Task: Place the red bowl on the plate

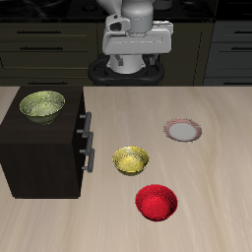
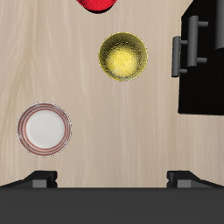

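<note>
While the tool [image 2: 112,178] hangs high at the bench's [image 1: 217,197] back, fingers apart and empty, the red bowl [image 1: 156,202] sits well away near the front edge, beside the yellow bowl [image 1: 131,159]; the plate [image 1: 182,130] lies farther back, apart.

A simulated kitchen: a pale wooden counter [image 1: 212,187] carries bowls, a plate [image 1: 182,130] and a dark cabinet [image 1: 39,153] with handles, with dark drawer fronts [image 1: 49,44] behind.

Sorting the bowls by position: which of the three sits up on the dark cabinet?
The yellow-green bowl. It rests on the dark cabinet, while the yellow patterned bowl and red bowl sit on the table.
</note>
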